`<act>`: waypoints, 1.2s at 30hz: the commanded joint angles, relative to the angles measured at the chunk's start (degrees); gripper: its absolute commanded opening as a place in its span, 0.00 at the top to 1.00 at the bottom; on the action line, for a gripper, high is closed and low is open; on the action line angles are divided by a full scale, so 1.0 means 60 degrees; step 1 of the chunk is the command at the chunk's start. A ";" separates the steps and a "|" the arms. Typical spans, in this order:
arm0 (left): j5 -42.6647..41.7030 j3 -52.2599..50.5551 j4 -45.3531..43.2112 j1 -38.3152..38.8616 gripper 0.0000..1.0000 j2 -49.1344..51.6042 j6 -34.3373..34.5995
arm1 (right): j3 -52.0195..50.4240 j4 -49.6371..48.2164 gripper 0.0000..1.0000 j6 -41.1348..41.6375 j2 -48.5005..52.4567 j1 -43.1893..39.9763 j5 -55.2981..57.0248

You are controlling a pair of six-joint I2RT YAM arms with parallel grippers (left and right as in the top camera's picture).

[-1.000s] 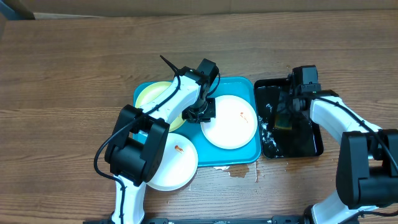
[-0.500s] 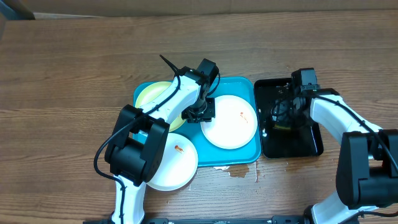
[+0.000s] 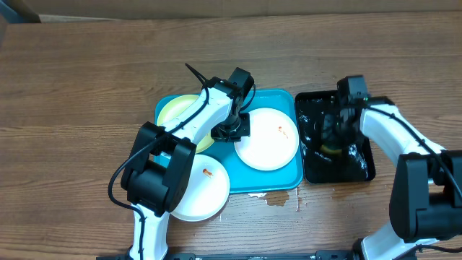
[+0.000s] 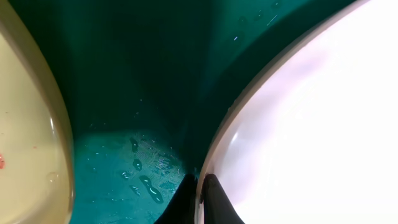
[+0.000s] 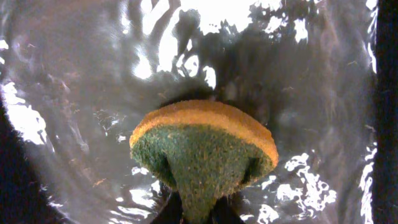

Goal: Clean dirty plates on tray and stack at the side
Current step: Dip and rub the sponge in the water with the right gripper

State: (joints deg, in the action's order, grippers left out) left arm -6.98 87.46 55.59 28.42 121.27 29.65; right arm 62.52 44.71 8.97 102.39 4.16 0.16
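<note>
A turquoise tray (image 3: 285, 101) holds a white plate (image 3: 267, 144) with small orange smears and a pale yellow-green plate (image 3: 177, 108). Another white plate (image 3: 202, 191) with an orange smear lies over the tray's front left corner. My left gripper (image 3: 234, 130) is shut on the rim of the white plate (image 4: 311, 124) at its left edge; the yellow-green plate (image 4: 25, 124) lies to the left across bare tray floor (image 4: 137, 81). My right gripper (image 3: 333, 141) is shut on a green and yellow sponge (image 5: 202, 152) over the water in the black tray (image 3: 361, 170).
The black tray (image 5: 74, 74) holds rippling water, right of the turquoise tray. A small puddle (image 3: 278, 198) lies on the wooden table in front of the turquoise tray. Water drops (image 4: 146, 180) sit on the tray floor near my left fingers.
My right gripper has moved the sponge about in the black tray, stirring the water. The left gripper and the plates have stayed put.
</note>
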 commanded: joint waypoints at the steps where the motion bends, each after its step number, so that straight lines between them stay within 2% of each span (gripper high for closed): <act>1: 0.0237 -0.0087 -0.0106 0.0015 0.94 0.0149 0.0025 | 0.1308 0.0794 0.92 -0.0321 -0.0262 0.0091 -0.0033; 2: 0.0237 -0.0087 -0.0106 0.0018 0.93 0.0149 0.0025 | 0.1610 0.1177 0.88 -0.0321 -0.0262 0.0109 -0.0033; 3: 0.0237 -0.0087 -0.0102 0.0018 0.89 0.0149 0.0025 | 0.1960 0.1647 0.90 -0.0317 -0.0262 0.0131 -0.0036; 4: 0.0237 -0.0087 -0.0098 0.0018 0.86 0.0149 0.0025 | 0.2288 0.2124 0.96 -0.0324 -0.0262 0.0153 -0.0033; 6: 0.0237 -0.0087 -0.0098 0.0018 0.84 0.0149 0.0022 | 0.2747 0.2856 0.96 -0.0324 -0.0262 0.0189 -0.0029; 7: 0.0240 -0.0087 -0.0091 0.0015 0.84 0.0149 0.0022 | 0.2878 0.3085 0.96 -0.0321 -0.0262 0.0189 0.0015; 9: 0.0244 -0.0087 -0.0062 0.0015 0.96 0.0149 0.0022 | 0.2940 0.3326 0.96 -0.0222 -0.0277 0.0193 0.0339; 17: 0.0270 -0.0087 -0.0015 0.0011 0.96 0.0146 -0.0044 | 0.2929 0.3712 0.96 0.0047 -0.0277 0.0342 0.1282; 20: 0.0266 -0.0076 -0.0018 0.0011 0.96 0.0146 -0.0317 | 0.2929 0.3599 0.96 0.0914 -0.0277 0.0474 0.2510; 24: 0.0262 -0.0066 0.0011 0.0007 0.96 0.0146 -0.0444 | 0.2932 0.3792 0.96 0.0219 -0.0277 0.0699 0.2011; 36: 0.0270 -0.0066 0.0044 0.0007 0.96 0.0146 -0.0444 | 0.2932 0.4291 0.96 0.0149 -0.0299 0.0769 0.1778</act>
State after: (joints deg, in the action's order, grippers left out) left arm -6.63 87.46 55.46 28.42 121.19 28.12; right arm 78.98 70.22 10.44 102.06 8.67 10.74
